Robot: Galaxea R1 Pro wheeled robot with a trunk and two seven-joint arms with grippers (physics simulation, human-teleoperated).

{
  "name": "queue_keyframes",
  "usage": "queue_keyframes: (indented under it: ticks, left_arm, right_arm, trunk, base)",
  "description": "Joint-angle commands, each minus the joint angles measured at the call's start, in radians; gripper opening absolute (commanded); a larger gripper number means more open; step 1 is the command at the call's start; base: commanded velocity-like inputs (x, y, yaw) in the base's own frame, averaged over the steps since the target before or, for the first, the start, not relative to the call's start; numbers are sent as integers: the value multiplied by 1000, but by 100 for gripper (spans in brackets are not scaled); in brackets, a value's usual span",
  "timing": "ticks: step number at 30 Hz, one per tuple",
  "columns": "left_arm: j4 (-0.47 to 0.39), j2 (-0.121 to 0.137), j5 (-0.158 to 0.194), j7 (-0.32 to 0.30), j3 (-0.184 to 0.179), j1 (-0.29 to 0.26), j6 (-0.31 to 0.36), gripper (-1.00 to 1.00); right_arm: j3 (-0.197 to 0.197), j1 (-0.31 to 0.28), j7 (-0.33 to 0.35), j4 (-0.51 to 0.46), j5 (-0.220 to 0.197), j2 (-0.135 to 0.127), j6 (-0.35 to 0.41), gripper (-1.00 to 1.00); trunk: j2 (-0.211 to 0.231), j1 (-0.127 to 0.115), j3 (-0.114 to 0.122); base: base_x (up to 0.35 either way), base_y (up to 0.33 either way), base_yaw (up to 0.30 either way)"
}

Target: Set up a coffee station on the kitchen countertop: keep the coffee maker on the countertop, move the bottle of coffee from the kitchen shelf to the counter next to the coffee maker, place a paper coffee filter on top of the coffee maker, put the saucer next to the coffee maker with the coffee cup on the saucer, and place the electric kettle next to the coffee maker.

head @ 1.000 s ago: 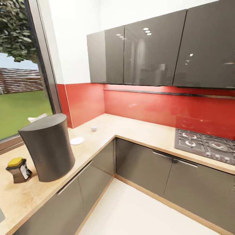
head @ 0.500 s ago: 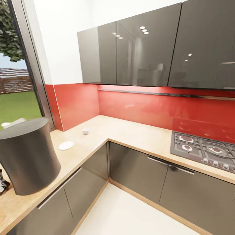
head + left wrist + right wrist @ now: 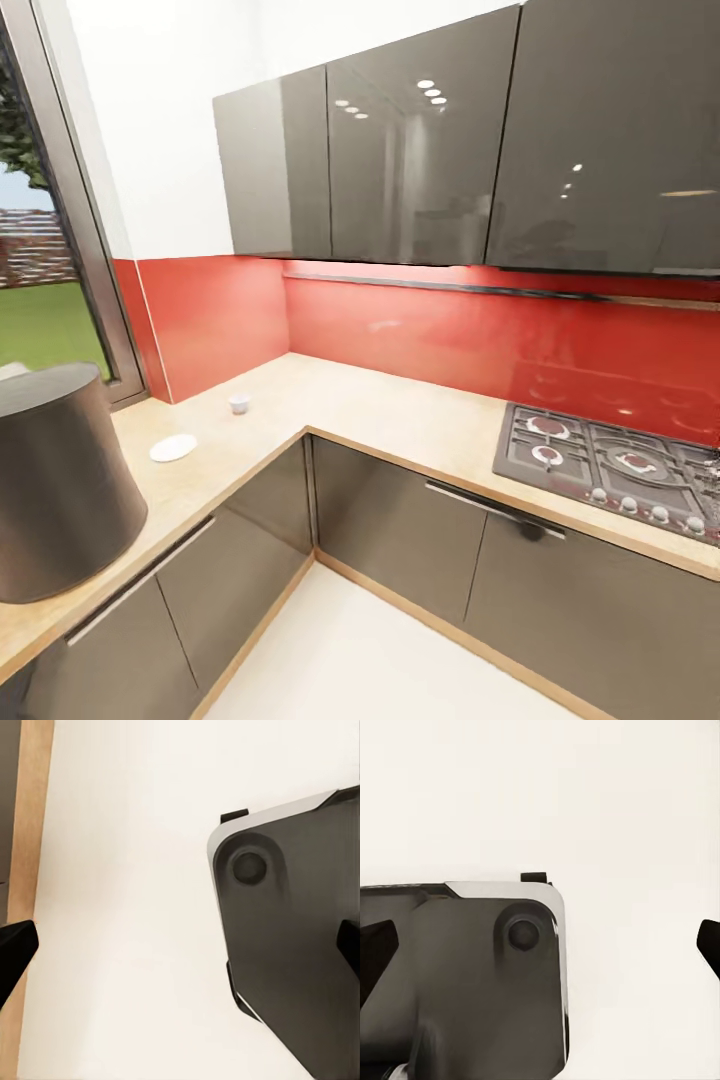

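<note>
Head view: one coffee maker (image 3: pixel 62 480) stands nearest, at the left edge on the kitchen countertop (image 3: pixel 400 420), close to the counter's front lip. Farther along the same run lies one saucer (image 3: pixel 173 448), then one coffee cup (image 3: pixel 238 403) beyond it near the inner corner, cup and saucer apart (cup sits on the bare slab, not on the saucer). Past the corner the counter runs right to one gas hob (image 3: pixel 610 470), w/ bare slab between corner and hob. Dark glossy base cabinets (image 3: pixel 400 530) below, pale floor (image 3: pixel 400 650) open in the L's crook. Red backsplash (image 3: pixel 420 335) behind, three dark wall cabinet (image 3: pixel 420 160) fronts above, window (image 3: pixel 40 280) at far left.

Left wrist view: left gripper (image 3: pixel 180 952) fingertips sit at opposite picture edges, spread wide, nothing between; under it pale floor, a wood-coloured strip and part of the robot base (image 3: pixel 300 945).

Right wrist view: right gripper (image 3: pixel 540 945) likewise spread wide and empty over floor and robot base. No task item lies near either gripper.
</note>
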Motion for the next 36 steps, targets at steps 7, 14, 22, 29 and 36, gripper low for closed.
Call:
queue_keyframes:
  ticks: [7,14,22,29,36]
  left_arm:
    - [-2,0,13,3,-7,0,-5,100]
    - [-4,0,13,3,-6,-1,-6,100]
    - [-5,2,13,3,-1,-1,-7,100]
    - [-5,1,13,3,-1,-1,-7,100]
    - [-3,15,20,-1,2,0,-10,100]
  right_arm:
    - [-5,0,3,0,-1,0,-3,100]
    - [-5,0,3,0,-1,0,-3,100]
    - [-5,0,3,0,-1,0,-3,100]
    - [-5,0,3,0,-1,0,-3,100]
    - [-5,0,3,0,-1,0,-3,100]
  trunk:
    - [-1,0,0]
    - [-1,0,0]
    - [-1,0,0]
    - [-1,0,0]
    - [-1,0,0]
  base:
    - [-32,-273,205]
    - [-13,-274,274]
    - [79,-274,277]
    - [75,-101,277]
    - [7,-7,277]
